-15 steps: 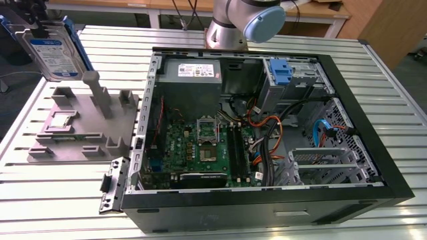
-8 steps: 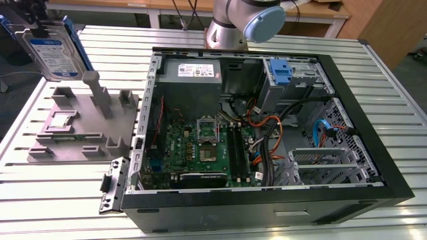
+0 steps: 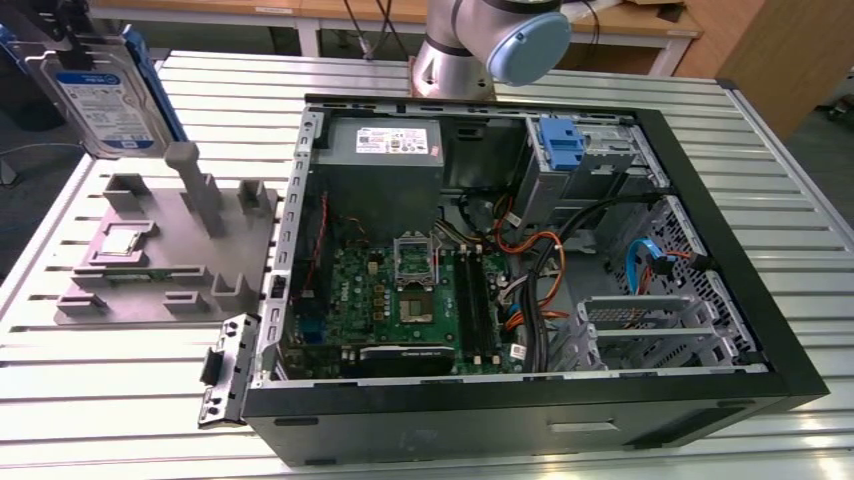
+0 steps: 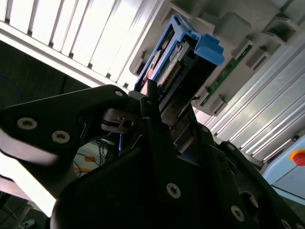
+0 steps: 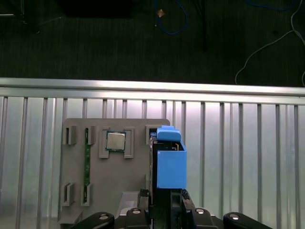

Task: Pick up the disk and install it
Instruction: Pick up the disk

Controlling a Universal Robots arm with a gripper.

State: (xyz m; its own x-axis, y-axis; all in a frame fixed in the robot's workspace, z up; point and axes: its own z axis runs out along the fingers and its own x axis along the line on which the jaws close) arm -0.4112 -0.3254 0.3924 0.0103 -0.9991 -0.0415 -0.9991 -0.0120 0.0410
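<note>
The disk (image 3: 107, 100) hangs upright in the air at the exterior view's far left, above the grey fixture plate (image 3: 147, 250). Its blue-and-white label faces the camera and blue carrier rails run along its edges. My gripper (image 3: 76, 50) is shut on its upper end. In the first wrist view the disk (image 5: 169, 164) appears edge-on with its blue carrier, rising from my gripper (image 5: 167, 202) over the fixture plate (image 5: 114, 191). The second wrist view has the disk (image 4: 178, 62) clamped between my black fingers (image 4: 152, 109).
The open computer case (image 3: 747, 300) lies on the slatted metal table (image 3: 120, 380), at the exterior view's right of the plate. Inside are a power supply (image 3: 387, 150), a motherboard (image 3: 400, 300), a blue bracket (image 3: 565, 145) in the drive bay and a metal cage (image 3: 641, 325). A processor chip (image 5: 115, 141) sits on the plate.
</note>
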